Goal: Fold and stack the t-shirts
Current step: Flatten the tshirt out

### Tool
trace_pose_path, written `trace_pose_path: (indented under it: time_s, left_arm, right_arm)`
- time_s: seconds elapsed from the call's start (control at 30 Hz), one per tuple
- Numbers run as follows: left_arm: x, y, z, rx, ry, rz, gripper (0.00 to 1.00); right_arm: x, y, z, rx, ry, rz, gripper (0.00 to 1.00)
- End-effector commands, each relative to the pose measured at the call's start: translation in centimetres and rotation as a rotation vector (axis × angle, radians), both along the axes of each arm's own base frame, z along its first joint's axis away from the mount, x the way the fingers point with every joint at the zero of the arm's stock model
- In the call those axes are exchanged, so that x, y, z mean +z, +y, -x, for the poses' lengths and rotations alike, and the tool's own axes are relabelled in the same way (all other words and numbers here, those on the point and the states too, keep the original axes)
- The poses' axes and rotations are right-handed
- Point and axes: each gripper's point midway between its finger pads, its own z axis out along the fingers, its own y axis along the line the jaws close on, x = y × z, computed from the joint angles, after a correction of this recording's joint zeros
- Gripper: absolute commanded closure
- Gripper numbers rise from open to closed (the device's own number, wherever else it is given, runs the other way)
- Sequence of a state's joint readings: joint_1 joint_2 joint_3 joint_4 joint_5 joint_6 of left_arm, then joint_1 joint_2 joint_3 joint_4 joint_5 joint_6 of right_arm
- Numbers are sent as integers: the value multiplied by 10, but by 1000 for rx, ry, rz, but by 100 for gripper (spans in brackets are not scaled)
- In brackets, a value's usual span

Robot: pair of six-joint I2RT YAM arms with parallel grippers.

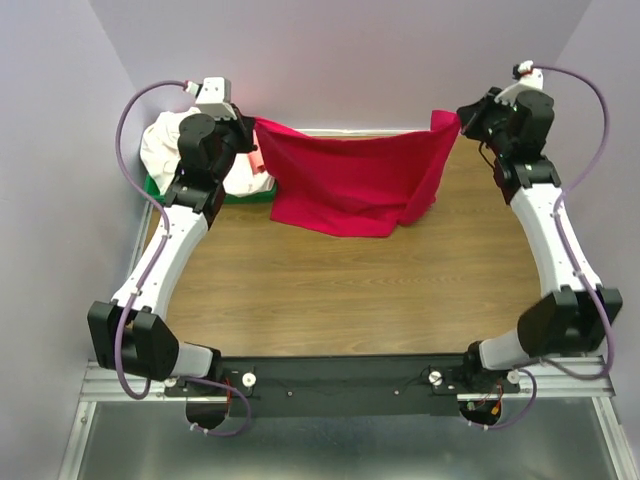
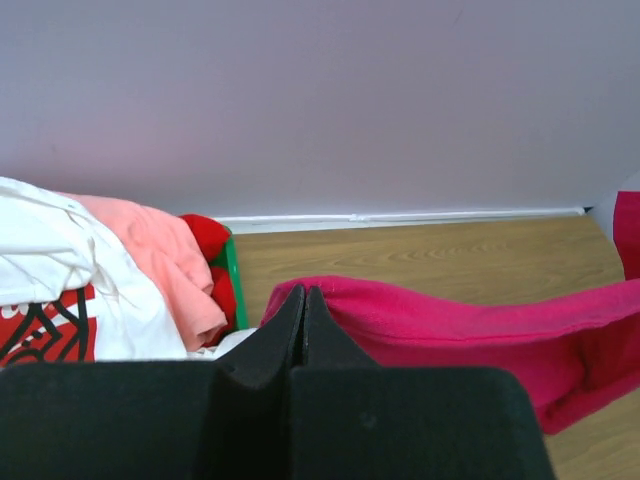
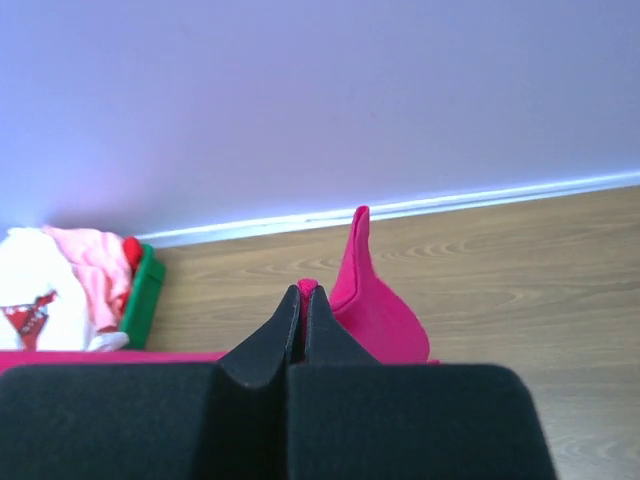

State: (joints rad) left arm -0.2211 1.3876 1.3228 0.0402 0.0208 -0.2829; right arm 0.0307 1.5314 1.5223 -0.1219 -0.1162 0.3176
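The magenta-red t-shirt point(image 1: 350, 180) hangs stretched between both grippers above the far part of the table, its lower edge resting on the wood. My left gripper point(image 1: 252, 128) is shut on its left corner; the cloth shows in the left wrist view point(image 2: 450, 320) beside the closed fingers point(image 2: 303, 300). My right gripper point(image 1: 462, 118) is shut on its right corner, with cloth point(image 3: 370, 300) pinched at the fingertips point(image 3: 303, 298). The white t-shirt with red graphic point(image 2: 50, 290), the pale pink one point(image 2: 160, 260) and a red one point(image 2: 208, 240) lie piled at far left.
A green plastic tray point(image 1: 245, 196) holds the pile of shirts at the far left corner, also showing in the right wrist view point(image 3: 140, 295). The back wall point(image 1: 340, 60) stands close behind both grippers. Bare wooden tabletop point(image 1: 350, 290) lies between the shirt and the arm bases.
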Motion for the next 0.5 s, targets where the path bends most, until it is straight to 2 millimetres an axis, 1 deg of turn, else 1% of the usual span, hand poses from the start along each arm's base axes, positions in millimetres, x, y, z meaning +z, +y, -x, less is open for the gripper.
trace_pose_path:
  time_s: [0.0,0.03,0.07,0.1,0.13,0.17,0.2,0.23,0.27,0.3,0.33,0.37,0.4,0.47]
  left_arm:
    - [-10,13,13,32,-2,31,100]
    - [-19,21,16,71,7,36,100]
    - [-42,27,24,97,41,49,100]
    - [-54,34,28,131,57,51,100]
    - [-58,39,36,149,55,67,100]
    - [-85,46,41,179,88,62,100]
    - [-93,51,45,197,92,63,100]
    - [-106,60,50,230,100,54,100]
    - [-110,60,51,231,104,53,100]
    - [-114,65,52,246,108,35,100]
    - [-119,65,53,247,117,29,100]
    - [-126,64,53,241,132,22,100]
    - [-130,58,52,208,141,31,100]
    - [-139,49,52,167,155,41,100]
  right_arm:
    - [-26,-5,53,-34,96,-33,100]
    - [-36,-3,66,-39,117,-48,100]
    - [-56,-3,93,-60,148,-77,100]
    - [-70,2,108,-60,177,-92,100]
    - [-110,4,127,-68,259,-105,100]
    - [-105,4,148,-81,240,-144,98]
    - [-115,7,159,-77,261,-161,94]
    - [-139,8,174,-84,313,-174,74]
    - [-138,7,178,-86,302,-177,73]
    - [-136,5,184,-89,291,-168,59]
    - [-139,3,186,-96,299,-159,54]
    - [-144,-4,188,-135,316,-142,48]
    - [-150,-6,188,-150,332,-140,37]
    - [-165,-6,188,-168,374,-157,29]
